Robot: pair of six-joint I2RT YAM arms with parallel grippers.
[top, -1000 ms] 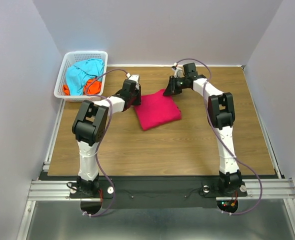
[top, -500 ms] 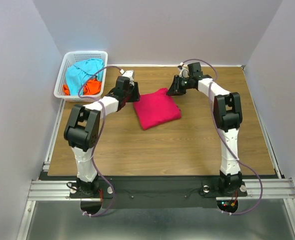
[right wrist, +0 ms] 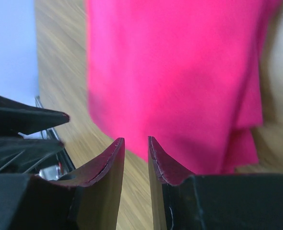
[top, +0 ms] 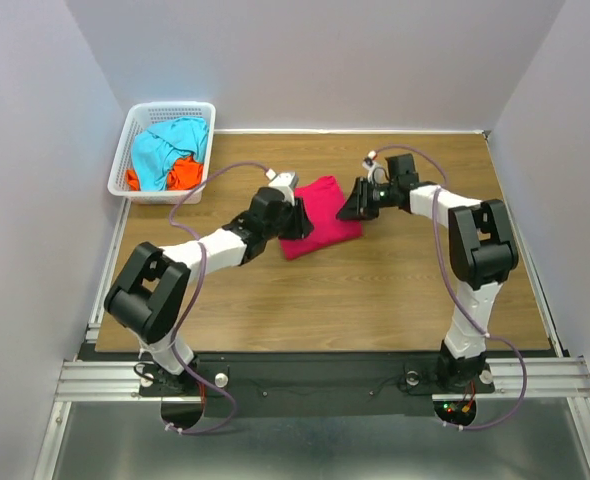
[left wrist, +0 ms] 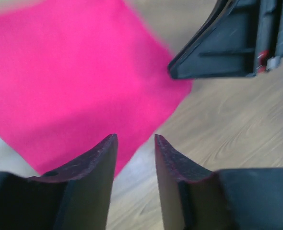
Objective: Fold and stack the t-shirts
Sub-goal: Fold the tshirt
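Note:
The crimson-pink t-shirt (top: pixel 325 205) lies folded in a flat square on the wooden table (top: pixel 375 290). My left gripper (top: pixel 295 218) hovers above the table at the shirt's left edge, open, with only bare wood between its fingers (left wrist: pixel 96 163); the cloth (left wrist: pixel 74 76) lies just ahead of them. From the right edge my right gripper (top: pixel 353 206) faces the shirt (right wrist: pixel 180 72), open by a narrow gap, holding nothing. Each wrist view shows the other gripper across the shirt. The turquoise-blue t-shirt (top: pixel 167 142) and the orange t-shirt (top: pixel 182 176) lie crumpled in the basket.
A white lattice basket (top: pixel 135 122) stands at the table's far left corner. Grey walls close in the table on three sides. A metal rail (top: pixel 305 378) with the arm bases runs along the near edge.
Both grippers have come nearer along the shirt's sides, from its far corners to its left and right edges. The right gripper's jaws have widened slightly. The shirt has not moved.

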